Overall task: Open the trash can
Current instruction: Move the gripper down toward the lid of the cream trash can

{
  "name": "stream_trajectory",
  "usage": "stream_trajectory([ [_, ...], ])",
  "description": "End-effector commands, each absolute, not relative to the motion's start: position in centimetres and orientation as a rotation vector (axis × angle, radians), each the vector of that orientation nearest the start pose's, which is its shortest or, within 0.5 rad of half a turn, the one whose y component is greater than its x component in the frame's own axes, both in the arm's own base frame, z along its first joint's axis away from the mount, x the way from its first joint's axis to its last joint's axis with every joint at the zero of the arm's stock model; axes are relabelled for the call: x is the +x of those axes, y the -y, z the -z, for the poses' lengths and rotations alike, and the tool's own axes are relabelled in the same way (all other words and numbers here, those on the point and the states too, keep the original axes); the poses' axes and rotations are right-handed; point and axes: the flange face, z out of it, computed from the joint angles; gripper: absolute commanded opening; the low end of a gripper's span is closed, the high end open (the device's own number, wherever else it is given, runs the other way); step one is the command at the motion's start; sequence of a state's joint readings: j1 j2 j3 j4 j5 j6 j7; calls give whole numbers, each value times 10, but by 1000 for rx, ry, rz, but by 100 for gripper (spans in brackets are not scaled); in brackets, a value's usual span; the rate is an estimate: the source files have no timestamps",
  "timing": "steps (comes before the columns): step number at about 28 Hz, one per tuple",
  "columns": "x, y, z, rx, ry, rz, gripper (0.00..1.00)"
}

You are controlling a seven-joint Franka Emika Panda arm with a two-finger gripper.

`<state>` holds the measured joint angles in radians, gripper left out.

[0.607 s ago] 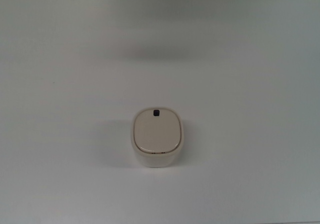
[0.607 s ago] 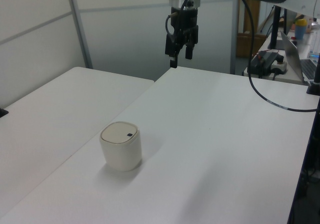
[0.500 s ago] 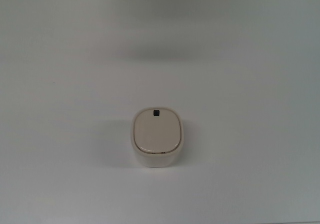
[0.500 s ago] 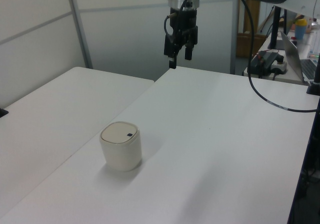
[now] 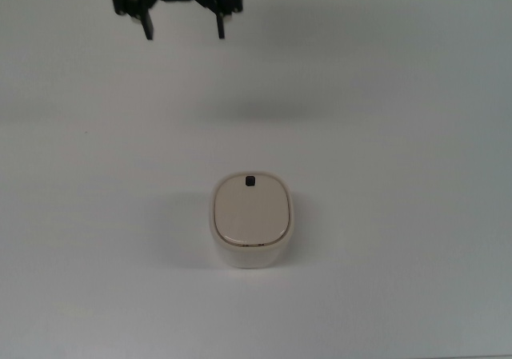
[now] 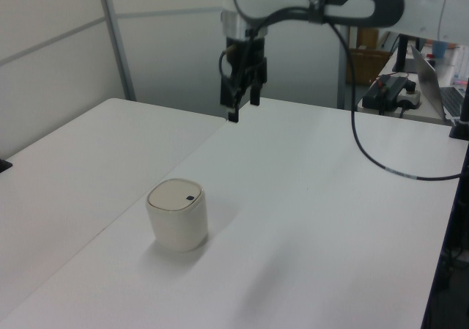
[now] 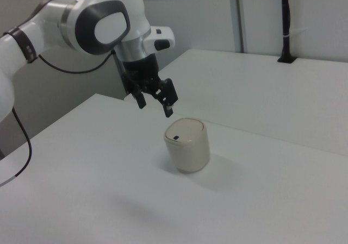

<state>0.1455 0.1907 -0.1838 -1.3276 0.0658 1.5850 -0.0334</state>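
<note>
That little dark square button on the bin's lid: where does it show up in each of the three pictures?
Top view: button at the lid's upper edge, near picture centre.
Left view: button on the lid's right side, left of centre.
Right view: button at the lid's left edge, centre.
Shared landmark: the trash can itself.

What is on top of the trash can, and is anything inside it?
The trash can carries only its flat lid, closed, with a small dark button near one edge. The closed lid hides the inside. The open gripper hangs above the table, away from it.
</note>
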Motion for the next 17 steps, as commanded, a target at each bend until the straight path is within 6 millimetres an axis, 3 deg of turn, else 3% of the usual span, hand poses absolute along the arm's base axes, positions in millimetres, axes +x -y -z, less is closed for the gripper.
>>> stream_trajectory([
  [1, 628, -12, -614, -3128, -63, 148, 80],
  [2, 630, -13, -614, -3125, -80, 162, 71],
  [3, 635, -15, -610, -3121, -125, 176, 54],
  [8, 643, -18, -598, -3122, -176, 172, 18],
  [9, 648, -20, -592, -3119, -190, 177, 7],
  [11, 651, -25, -591, -3113, -217, 204, 1],
  [17, 666, -40, -564, -3145, -218, 209, 0],
])
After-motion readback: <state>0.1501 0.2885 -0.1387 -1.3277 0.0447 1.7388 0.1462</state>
